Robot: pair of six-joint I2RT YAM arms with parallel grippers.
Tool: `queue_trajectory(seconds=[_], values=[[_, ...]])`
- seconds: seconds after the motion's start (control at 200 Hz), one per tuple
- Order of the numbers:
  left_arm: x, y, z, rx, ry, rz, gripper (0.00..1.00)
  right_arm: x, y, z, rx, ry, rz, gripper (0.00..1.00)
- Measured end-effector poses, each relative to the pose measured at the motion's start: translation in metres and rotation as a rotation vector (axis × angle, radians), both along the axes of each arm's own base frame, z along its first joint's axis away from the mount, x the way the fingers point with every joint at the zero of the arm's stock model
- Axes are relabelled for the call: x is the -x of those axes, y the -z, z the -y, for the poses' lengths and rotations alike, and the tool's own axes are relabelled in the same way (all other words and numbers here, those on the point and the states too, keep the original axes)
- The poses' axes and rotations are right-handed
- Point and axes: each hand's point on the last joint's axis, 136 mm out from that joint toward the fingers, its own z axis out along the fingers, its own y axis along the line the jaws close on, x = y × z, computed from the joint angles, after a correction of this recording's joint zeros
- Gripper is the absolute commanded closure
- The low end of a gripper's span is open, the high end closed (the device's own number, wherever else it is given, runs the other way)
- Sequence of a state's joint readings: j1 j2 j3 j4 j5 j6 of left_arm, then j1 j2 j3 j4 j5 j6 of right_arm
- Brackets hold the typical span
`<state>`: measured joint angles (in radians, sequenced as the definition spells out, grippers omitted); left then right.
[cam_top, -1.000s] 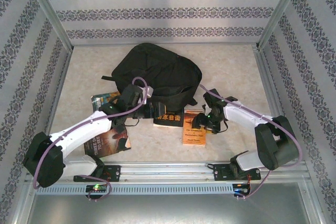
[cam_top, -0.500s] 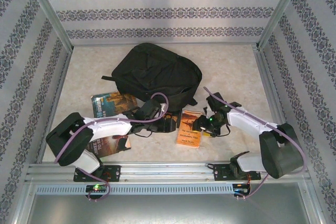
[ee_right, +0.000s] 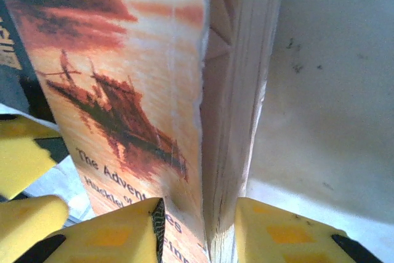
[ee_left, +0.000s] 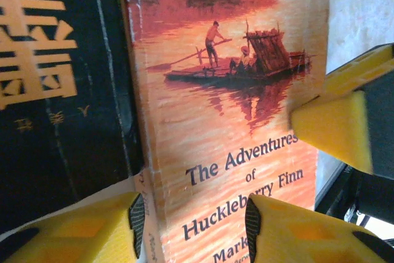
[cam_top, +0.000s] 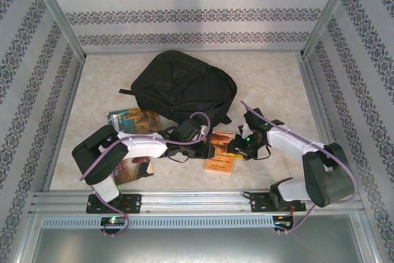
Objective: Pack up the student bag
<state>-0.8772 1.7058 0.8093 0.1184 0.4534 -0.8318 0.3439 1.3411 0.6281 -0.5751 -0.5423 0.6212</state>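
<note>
The student bag (cam_top: 184, 84), a large black backpack, lies at the back centre of the table. In front of it lies an orange paperback, "The Adventures of Huckleberry Finn" (cam_top: 220, 159) (ee_left: 209, 121). My left gripper (cam_top: 208, 141) (ee_left: 194, 220) straddles the book's spine corner. Its jaws stand apart, one pad beside the spine and the other over the cover. My right gripper (cam_top: 236, 146) (ee_right: 200, 220) pinches the book's opposite page edge (ee_right: 237, 103), denting the cover. One of its yellow fingers (ee_left: 332, 127) shows in the left wrist view.
A black book with gold characters (ee_left: 55, 90) lies against the orange book's spine. A teal book (cam_top: 132, 119) and a dark red book (cam_top: 132, 167) lie to the left under my left arm. Metal rails and patterned walls border the table.
My left arm has swung right, off the black book and onto the orange book's spine. The right gripper has stayed at the page edge. Both pairs of jaws have narrowed.
</note>
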Motion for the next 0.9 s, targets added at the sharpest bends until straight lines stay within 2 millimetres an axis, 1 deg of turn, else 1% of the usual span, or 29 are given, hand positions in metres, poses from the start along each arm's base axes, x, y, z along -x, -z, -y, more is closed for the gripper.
queue_trajectory(seconds=[0.105, 0.3, 0.555, 0.6, 0.669, 0.779, 0.899], values=[[0.001, 0.004, 0.001, -0.004, 0.005, -0.014, 0.55, 0.0, -0.007, -0.001, -0.014, 0.0, 0.02, 0.66], [0.001, 0.005, 0.001, -0.004, 0.004, -0.017, 0.56, 0.002, -0.017, -0.004, -0.045, 0.0, 0.036, 0.66], [0.003, 0.01, 0.004, -0.007, 0.016, -0.038, 0.59, 0.005, -0.028, -0.014, -0.122, -0.008, 0.025, 0.65], [0.003, 0.01, 0.005, -0.004, 0.021, -0.044, 0.59, 0.004, -0.032, -0.016, -0.139, -0.006, 0.033, 0.68], [0.004, 0.01, 0.006, -0.001, 0.025, -0.048, 0.59, 0.003, -0.037, -0.018, -0.157, -0.002, 0.042, 0.78], [0.004, 0.01, 0.006, -0.001, 0.023, -0.05, 0.59, 0.003, -0.034, -0.017, -0.147, -0.001, 0.04, 0.88], [0.005, 0.007, 0.003, -0.005, 0.019, -0.045, 0.53, 0.004, -0.027, -0.012, -0.106, 0.004, 0.027, 0.94]])
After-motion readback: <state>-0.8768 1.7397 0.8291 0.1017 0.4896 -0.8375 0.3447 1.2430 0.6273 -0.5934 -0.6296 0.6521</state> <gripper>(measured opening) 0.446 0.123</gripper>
